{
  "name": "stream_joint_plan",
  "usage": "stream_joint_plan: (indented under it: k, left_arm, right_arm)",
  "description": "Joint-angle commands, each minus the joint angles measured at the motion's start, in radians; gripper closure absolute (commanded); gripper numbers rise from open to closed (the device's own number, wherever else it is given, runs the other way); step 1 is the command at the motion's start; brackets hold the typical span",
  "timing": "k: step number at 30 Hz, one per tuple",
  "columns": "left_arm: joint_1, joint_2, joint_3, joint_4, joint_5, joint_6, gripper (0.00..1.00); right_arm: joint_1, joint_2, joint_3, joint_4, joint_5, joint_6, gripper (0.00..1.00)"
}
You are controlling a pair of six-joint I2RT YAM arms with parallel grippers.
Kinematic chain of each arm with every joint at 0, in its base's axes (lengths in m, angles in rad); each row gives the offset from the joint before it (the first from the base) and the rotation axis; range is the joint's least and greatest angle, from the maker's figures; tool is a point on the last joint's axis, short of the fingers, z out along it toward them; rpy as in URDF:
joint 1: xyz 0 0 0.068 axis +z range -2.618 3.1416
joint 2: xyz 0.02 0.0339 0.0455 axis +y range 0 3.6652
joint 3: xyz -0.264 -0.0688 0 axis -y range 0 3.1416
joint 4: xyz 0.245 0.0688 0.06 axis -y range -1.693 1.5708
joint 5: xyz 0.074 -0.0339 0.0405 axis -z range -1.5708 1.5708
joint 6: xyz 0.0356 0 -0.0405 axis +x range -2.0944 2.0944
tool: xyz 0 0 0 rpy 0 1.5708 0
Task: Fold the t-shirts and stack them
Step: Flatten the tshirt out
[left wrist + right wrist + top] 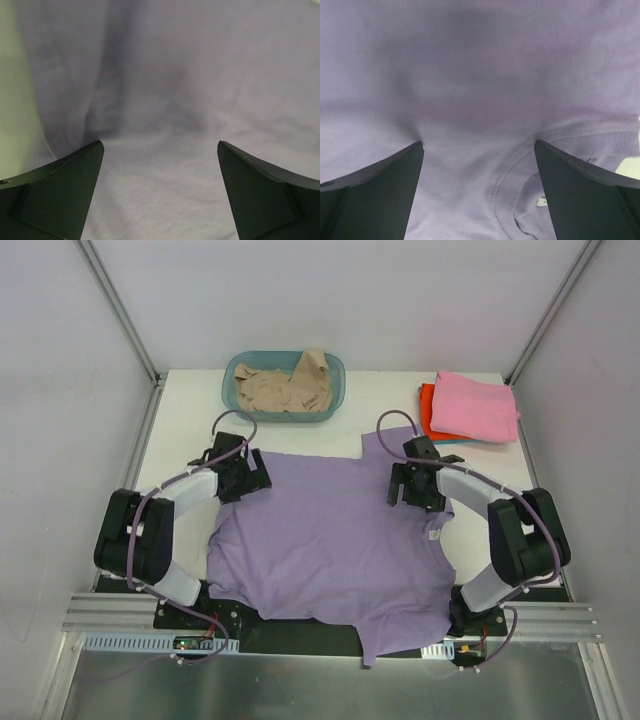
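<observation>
A lavender-purple t-shirt (330,545) lies spread flat on the white table, its hem at the left and its collar at the right. My left gripper (243,476) is open and low over the shirt's far left corner (160,100); its fingers (60,195) straddle bare cloth. My right gripper (415,484) is open and low over the collar (520,175) at the far right edge. A folded pink t-shirt (476,406) lies on an orange-red one (427,410) at the far right. A beige t-shirt (285,388) is crumpled in the basket.
A translucent teal plastic basket (236,370) stands at the back centre-left of the table (185,420). One purple sleeve hangs over the near edge by the arm bases (385,640). Metal frame posts stand at both back corners.
</observation>
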Motion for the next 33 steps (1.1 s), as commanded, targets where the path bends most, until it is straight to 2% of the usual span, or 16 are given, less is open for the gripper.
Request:
stream_joint_plan:
  k: [1,5,8,11,17,21,25,33]
  left_arm:
    - [0.078,0.146,0.191,-0.116,-0.336,0.034,0.01]
    - [0.165,0.229,0.332,-0.219,-0.361,0.019,0.01]
    - [0.189,0.221,0.399,-0.285,-0.399,0.017,0.01]
    - [0.189,0.166,0.41,-0.305,-0.343,0.026,0.01]
    - [0.147,-0.002,0.281,-0.267,-0.084,0.02,0.01]
    - [0.1,-0.072,0.166,-0.232,-0.021,0.006,0.01]
    - [0.1,-0.067,0.085,-0.187,-0.002,0.006,0.01]
    - [0.118,0.074,0.126,-0.181,-0.034,0.025,0.01]
  right_arm:
    - [-0.016,0.037,0.061,-0.014,0.018,0.016,0.03]
    - [-0.027,0.069,0.099,-0.039,0.021,0.01,0.03]
    - [-0.027,0.063,0.113,-0.045,0.03,0.0,0.03]
    - [-0.025,0.043,0.122,-0.044,0.024,-0.006,0.03]
    - [-0.024,-0.012,0.084,-0.048,0.016,0.017,0.03]
    - [-0.025,-0.016,0.048,-0.06,0.022,0.031,0.03]
    - [-0.025,0.013,0.051,-0.048,0.018,0.023,0.03]
    - [-0.039,0.195,0.224,-0.096,0.013,-0.009,0.03]
